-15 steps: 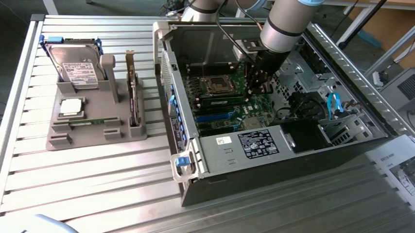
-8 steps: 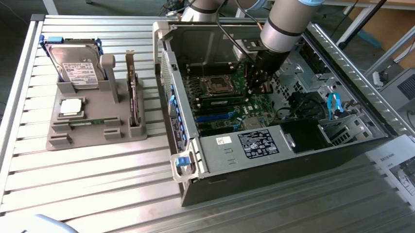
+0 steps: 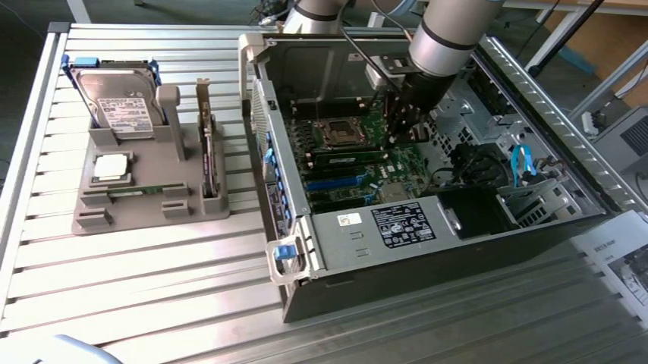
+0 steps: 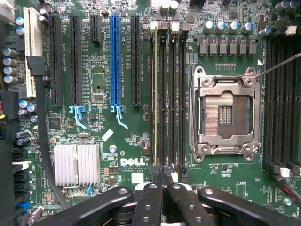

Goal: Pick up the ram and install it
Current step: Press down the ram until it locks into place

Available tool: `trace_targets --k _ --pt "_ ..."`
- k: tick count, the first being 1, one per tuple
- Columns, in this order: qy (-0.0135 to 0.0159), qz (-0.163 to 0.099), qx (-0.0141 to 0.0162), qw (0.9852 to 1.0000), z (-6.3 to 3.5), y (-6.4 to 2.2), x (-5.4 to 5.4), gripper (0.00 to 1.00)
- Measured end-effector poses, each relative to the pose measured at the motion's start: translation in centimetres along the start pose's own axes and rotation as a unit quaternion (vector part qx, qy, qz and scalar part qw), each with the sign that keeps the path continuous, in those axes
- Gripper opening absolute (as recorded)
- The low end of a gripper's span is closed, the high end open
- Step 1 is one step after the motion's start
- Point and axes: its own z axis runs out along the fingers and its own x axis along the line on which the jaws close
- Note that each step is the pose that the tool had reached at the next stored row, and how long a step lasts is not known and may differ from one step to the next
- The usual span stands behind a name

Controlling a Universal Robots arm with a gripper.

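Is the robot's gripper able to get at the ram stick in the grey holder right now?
Probably not from here: the gripper is shut, deep inside the computer case, whose wall stands between it and the ram stick. Nothing covers the stick.

The exterior view looks down at a slant from high above the slatted counter (image 3: 152, 265), far enough back to take in the open computer case (image 3: 426, 273) and the arm (image 3: 445, 38) reaching into it. The wrist view faces the motherboard (image 4: 117, 141) squarely from close by, with the black fingers (image 4: 153, 202) in its foreground. Both views share the processor socket (image 4: 225, 113) and the memory slots (image 4: 171, 94) beside it.
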Motion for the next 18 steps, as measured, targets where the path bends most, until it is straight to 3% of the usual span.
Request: trace_targets --k 18 --pt "0.0000 0.000 0.0000 1.0000 -0.90 0.00 -0.02 0.10"
